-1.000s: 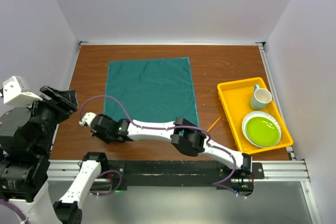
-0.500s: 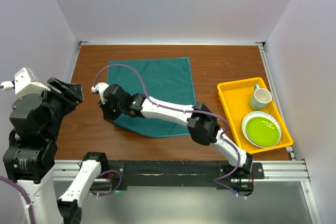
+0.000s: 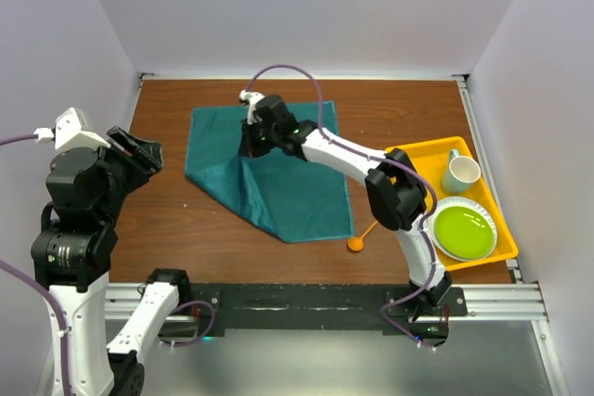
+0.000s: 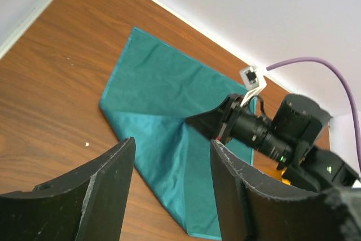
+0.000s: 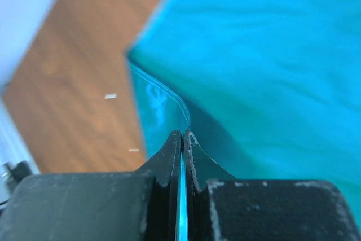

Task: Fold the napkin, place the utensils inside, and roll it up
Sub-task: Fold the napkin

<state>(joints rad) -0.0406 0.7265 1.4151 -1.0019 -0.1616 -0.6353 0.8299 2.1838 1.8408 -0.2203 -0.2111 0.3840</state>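
The teal napkin (image 3: 302, 194) lies on the brown table, its near left corner lifted and drawn over toward the far edge. My right gripper (image 3: 251, 142) is shut on that corner above the napkin's far middle. In the right wrist view the shut gripper (image 5: 182, 135) pinches a thin edge of the napkin (image 5: 271, 66). The orange spoon (image 3: 356, 245) lies on the table by the napkin's near right corner. My left gripper (image 3: 141, 149) is open and empty, raised at the left side. In the left wrist view the left gripper (image 4: 172, 148) looks down on the napkin (image 4: 152, 88).
A yellow tray (image 3: 406, 160) stands at the right with a pale cup (image 3: 460, 172) and a green plate (image 3: 462, 230) in it. White walls close the table at the back and both sides. The right arm spans the napkin.
My right gripper has swept from the napkin's near left corner to its far middle, carrying the corner up and over. The spoon's bowl now shows. The left arm has shifted slightly.
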